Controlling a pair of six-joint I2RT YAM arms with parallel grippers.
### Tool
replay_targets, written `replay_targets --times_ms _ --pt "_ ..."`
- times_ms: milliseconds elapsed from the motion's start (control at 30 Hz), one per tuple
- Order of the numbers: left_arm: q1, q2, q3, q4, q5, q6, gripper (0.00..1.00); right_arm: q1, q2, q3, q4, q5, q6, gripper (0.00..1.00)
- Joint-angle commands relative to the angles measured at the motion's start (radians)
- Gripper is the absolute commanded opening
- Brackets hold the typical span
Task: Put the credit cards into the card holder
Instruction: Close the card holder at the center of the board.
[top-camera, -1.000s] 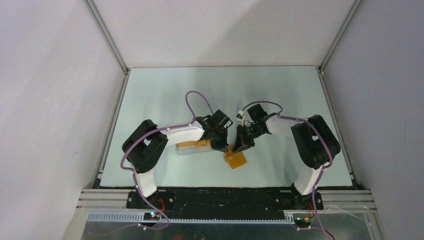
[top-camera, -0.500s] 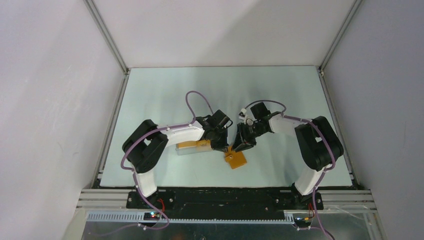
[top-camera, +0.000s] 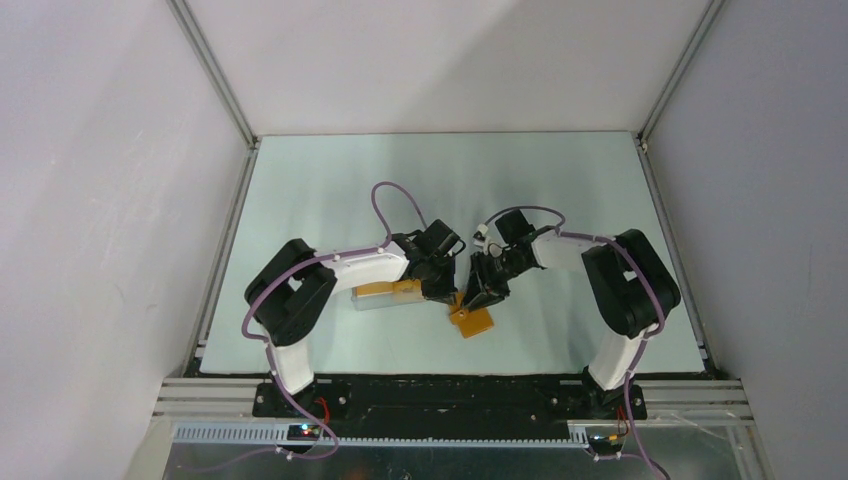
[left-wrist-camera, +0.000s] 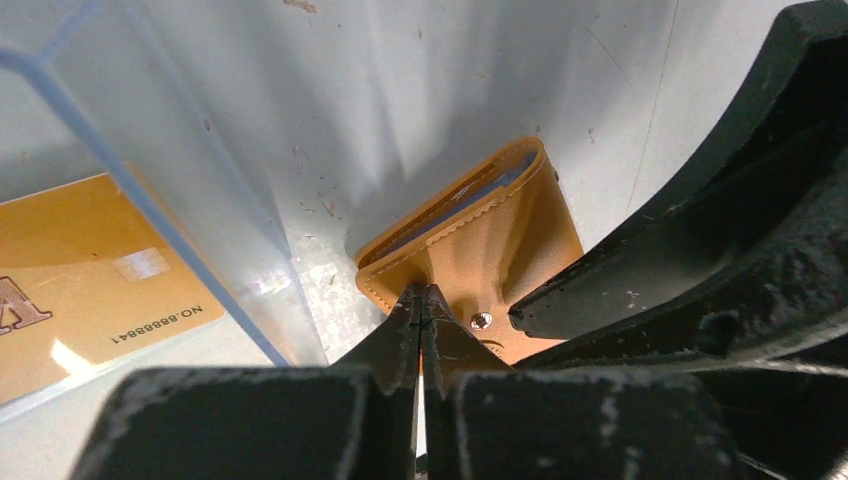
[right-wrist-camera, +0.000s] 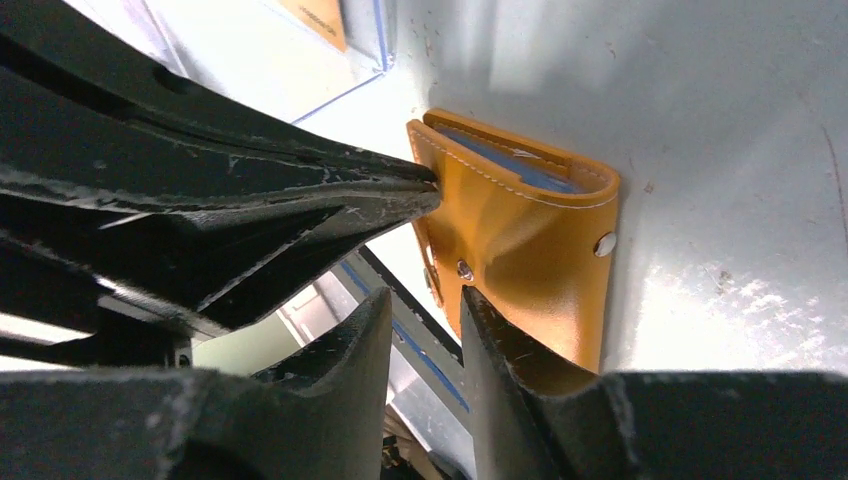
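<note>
Slippage loomed: left gripper (left-wrist-camera: 421, 302), together at holder (left-wrist-camera: 500, 240) edge, might lose it if right gripper (right-wrist-camera: 427, 296), apart, nudged.

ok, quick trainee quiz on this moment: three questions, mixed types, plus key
1. Which end effector has its tips shut at the holder's edge?
2. True or false: the right end effector is open.
3. The card in view lies: A in the clear box, B in the holder, C in the right end effector.
Key: 1 left end effector; 2 true; 3 A.
</note>
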Motion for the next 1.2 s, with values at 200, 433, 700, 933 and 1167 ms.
replay_targets --times_ms 200,433,700,933,1167 --pt "-0.014 0.043 0.006 -0.008 -0.012 0.031 0.00 0.026 0.034 -0.006 -0.039 0.009 -0.026 0.33" --pt "-0.013 0.045 0.006 -0.008 -0.012 0.031 0.00 0.034 0.058 -0.005 -0.002 -0.007 -0.003 0.27" --pt "-0.014 0.049 0.006 -0.008 -0.011 0.031 0.00 0.036 0.066 -0.005 0.014 -0.002 0.004 0.13" --pt "-0.014 0.052 0.006 -0.007 -0.005 0.031 0.00 0.034 0.017 -0.004 0.030 -0.010 0.002 0.00" --pt "-0.013 0.056 0.008 -0.008 -0.001 0.032 0.00 0.030 -0.015 -0.004 0.017 0.041 -0.024 0.00"
